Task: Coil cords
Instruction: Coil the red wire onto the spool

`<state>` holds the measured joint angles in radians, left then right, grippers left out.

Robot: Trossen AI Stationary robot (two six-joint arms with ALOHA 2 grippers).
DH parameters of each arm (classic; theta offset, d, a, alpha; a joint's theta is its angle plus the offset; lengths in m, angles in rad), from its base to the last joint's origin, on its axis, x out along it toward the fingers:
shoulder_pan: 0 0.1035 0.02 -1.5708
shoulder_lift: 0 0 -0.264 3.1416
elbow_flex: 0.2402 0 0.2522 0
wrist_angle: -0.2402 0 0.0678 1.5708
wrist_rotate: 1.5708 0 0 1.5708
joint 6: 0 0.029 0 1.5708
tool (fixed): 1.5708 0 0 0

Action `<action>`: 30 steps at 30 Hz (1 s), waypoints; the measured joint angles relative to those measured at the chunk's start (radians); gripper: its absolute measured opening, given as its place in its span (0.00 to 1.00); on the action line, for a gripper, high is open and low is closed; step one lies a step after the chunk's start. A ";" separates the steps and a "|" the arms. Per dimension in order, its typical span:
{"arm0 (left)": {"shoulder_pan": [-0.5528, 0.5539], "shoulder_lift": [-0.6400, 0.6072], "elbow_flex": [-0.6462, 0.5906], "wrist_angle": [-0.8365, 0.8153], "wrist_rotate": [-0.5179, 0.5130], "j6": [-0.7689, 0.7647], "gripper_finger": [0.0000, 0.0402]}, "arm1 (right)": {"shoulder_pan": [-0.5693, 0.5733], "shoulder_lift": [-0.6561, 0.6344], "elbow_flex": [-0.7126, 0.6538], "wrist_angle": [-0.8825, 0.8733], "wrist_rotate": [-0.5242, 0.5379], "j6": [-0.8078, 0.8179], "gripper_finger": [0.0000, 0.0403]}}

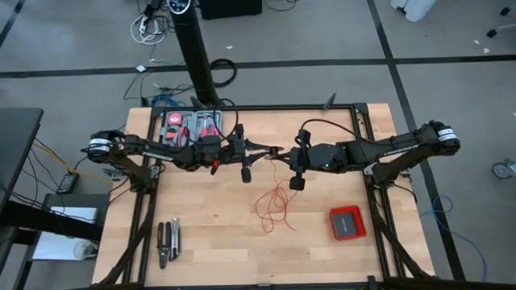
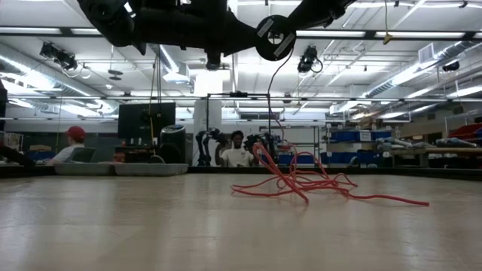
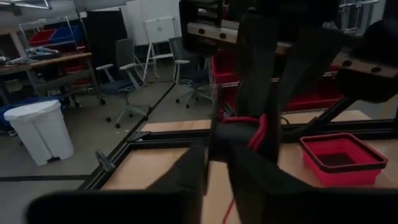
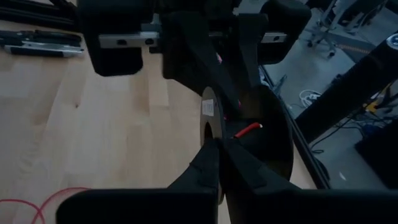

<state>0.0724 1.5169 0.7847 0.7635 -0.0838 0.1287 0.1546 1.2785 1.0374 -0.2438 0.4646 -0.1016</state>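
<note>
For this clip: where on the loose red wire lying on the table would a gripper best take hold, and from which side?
Probably at the strand of the red wire that rises from the loose pile toward the two grippers, taken from above. The low view shows it lifting off the wood there, while the remainder lies partly raised in thin tangled loops, hard to pinch. The right gripper is shut beside the left gripper, above the table.
</note>
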 joint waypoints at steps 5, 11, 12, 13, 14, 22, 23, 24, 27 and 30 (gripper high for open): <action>0.000 -0.028 0.001 -0.067 -0.028 0.030 0.37 | 0.003 0.000 -0.002 -0.001 0.021 -0.006 0.00; 0.006 -0.122 0.000 -0.200 -0.113 0.085 0.42 | 0.003 0.000 -0.002 -0.007 0.071 -0.009 0.00; 0.011 -0.139 0.000 -0.223 -0.115 0.086 0.42 | 0.003 -0.001 -0.002 -0.008 0.070 -0.009 0.00; 0.013 -0.155 0.000 -0.241 -0.115 0.085 0.42 | 0.003 -0.001 -0.002 -0.004 0.068 -0.009 0.00; 0.014 -0.167 0.000 -0.255 -0.113 0.085 0.42 | 0.003 -0.001 -0.009 0.007 0.066 -0.010 0.00; 0.013 -0.183 -0.002 -0.271 -0.049 0.106 0.42 | -0.024 -0.012 -0.141 0.166 0.021 -0.065 0.00; 0.015 -0.183 -0.002 -0.270 -0.048 0.107 0.42 | -0.033 -0.014 -0.151 0.169 0.012 -0.065 0.00; 0.017 -0.183 -0.002 -0.269 -0.047 0.107 0.42 | -0.042 -0.014 -0.154 0.173 -0.001 -0.063 0.00; 0.022 -0.182 -0.002 -0.270 -0.045 0.107 0.42 | -0.064 -0.015 -0.154 0.181 -0.038 -0.060 0.00; 0.026 -0.168 -0.002 -0.266 -0.043 0.105 0.42 | -0.079 -0.015 -0.154 0.184 -0.070 -0.060 0.00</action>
<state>0.0982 1.3488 0.7822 0.4979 -0.1272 0.2334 0.0758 1.2633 0.8833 -0.0595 0.3947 -0.1618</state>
